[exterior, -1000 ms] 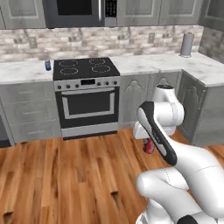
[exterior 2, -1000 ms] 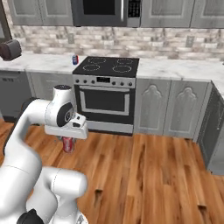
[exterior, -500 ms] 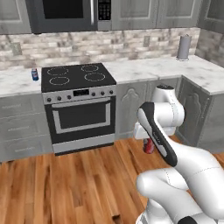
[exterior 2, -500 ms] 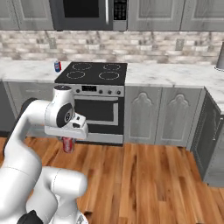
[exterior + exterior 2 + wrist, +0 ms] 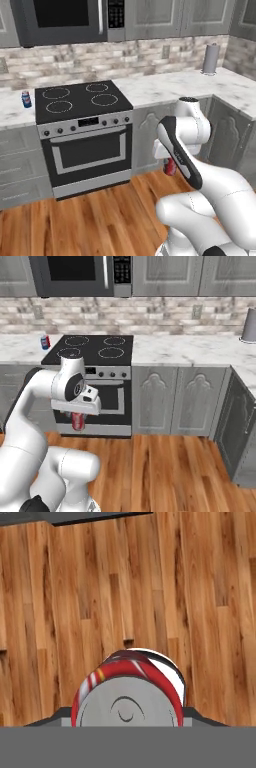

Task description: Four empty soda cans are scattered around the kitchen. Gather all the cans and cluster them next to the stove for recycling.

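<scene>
My gripper [image 5: 169, 161] is shut on a red soda can [image 5: 170, 168], held upright above the wood floor, to the right of the oven front. From the other side, the gripper [image 5: 77, 416] and the red can [image 5: 77, 421] hang in front of the oven door. The hand view looks down on the can's silver top [image 5: 127, 698] with floorboards beyond. A blue soda can [image 5: 26, 99] stands on the counter just left of the stove [image 5: 80, 97]. In the right base view, the blue can [image 5: 45, 342] is at the left edge of the stove [image 5: 97, 348].
A microwave [image 5: 65, 20] hangs over the stove. A paper towel roll [image 5: 210, 59] stands on the white counter [image 5: 170, 87] at the back right. Grey cabinets [image 5: 170, 401] line the wall under the counter. Open wood floor [image 5: 170, 466] lies in front.
The whole picture has slid left in both base views, so the camera has moved. The red can stays in the gripper, and the arm keeps the same pose.
</scene>
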Available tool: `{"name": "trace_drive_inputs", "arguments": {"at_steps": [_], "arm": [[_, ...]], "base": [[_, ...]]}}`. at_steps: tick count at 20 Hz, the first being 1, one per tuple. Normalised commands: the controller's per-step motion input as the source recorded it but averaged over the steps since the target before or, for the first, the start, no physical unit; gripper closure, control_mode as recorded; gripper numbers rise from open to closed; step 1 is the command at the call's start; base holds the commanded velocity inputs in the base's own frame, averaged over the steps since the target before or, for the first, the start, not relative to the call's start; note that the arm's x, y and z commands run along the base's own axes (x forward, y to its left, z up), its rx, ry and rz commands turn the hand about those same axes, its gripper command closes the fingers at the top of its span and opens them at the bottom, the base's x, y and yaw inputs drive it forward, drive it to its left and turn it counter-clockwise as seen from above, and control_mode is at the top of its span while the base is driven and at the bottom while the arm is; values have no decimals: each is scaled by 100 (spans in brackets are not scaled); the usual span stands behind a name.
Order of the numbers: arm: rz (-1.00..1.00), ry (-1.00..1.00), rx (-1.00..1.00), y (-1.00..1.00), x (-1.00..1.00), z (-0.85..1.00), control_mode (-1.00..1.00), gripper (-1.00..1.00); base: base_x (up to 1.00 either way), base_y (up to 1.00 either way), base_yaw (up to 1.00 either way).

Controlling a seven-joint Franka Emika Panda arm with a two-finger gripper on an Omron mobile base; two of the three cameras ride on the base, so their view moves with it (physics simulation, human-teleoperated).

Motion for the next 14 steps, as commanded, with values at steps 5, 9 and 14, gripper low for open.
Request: {"name": "trace_drive_inputs", "arguments": {"at_steps": [5,9,14], "arm": [[0,0,0,0,0,0,100,100],[0,0,0,0,0,0,100,100],[0,0,0,0,0,0,100,100]], "base": [[41,44,-6],[30,62,0],[28,73,0]]}}
